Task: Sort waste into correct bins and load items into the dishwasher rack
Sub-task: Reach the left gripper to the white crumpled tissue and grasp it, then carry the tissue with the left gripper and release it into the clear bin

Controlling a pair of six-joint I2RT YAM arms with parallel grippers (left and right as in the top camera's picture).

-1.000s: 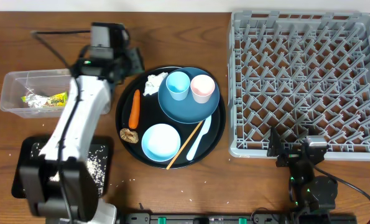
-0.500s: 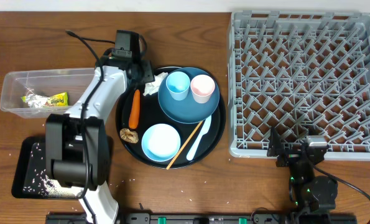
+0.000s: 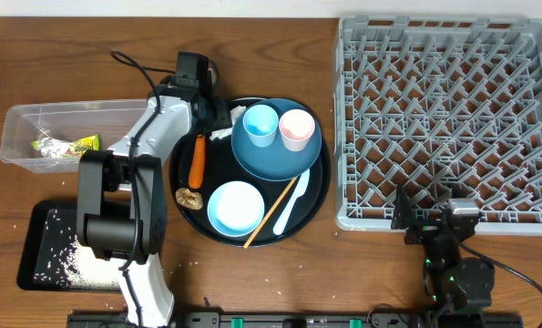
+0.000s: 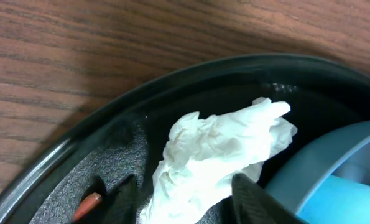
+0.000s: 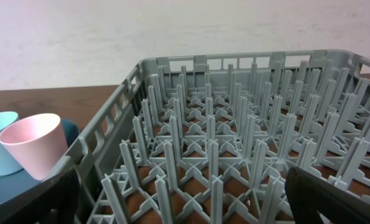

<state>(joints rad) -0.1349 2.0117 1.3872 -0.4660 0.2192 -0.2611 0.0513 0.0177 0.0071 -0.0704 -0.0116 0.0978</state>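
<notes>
White crumpled tissue (image 4: 216,149) lies just inside the rim of the round black tray (image 3: 314,202), at its far left, touching the dark blue plate (image 3: 275,166). The left gripper (image 4: 185,198) straddles it with its jaws partly apart and one dark fingertip on each side, the plate-side one against the paper. Whether they actually pinch it cannot be told, since the tips are only a blur near the bottom of the wrist view. From overhead the arm covers most of the tissue.

An orange carrot (image 3: 197,159) lies along the tray's left side; only its end shows in the wrist view. A small brown lump (image 3: 190,198) sits at its near end. On the tray's far half the plate carries a light blue cup (image 3: 260,124) and a pink cup (image 3: 296,128) side by side. On the near half are the light blue bowl (image 3: 235,207), the white spoon (image 3: 291,205) and the wooden chopstick (image 3: 269,219).

Left of the tray, the clear box (image 3: 15,146) holds a yellow-green wrapper (image 3: 66,146). Nearer the robot, the shallow black bin (image 3: 38,237) holds rice (image 3: 70,260) and is partly hidden by the arm's base.

Right of the tray stands the grey rack (image 3: 448,118). The right gripper (image 5: 183,202) sits at the rack's near edge, spread wide and holding nothing — its fingertips are cut off at the lower corners of its view.
</notes>
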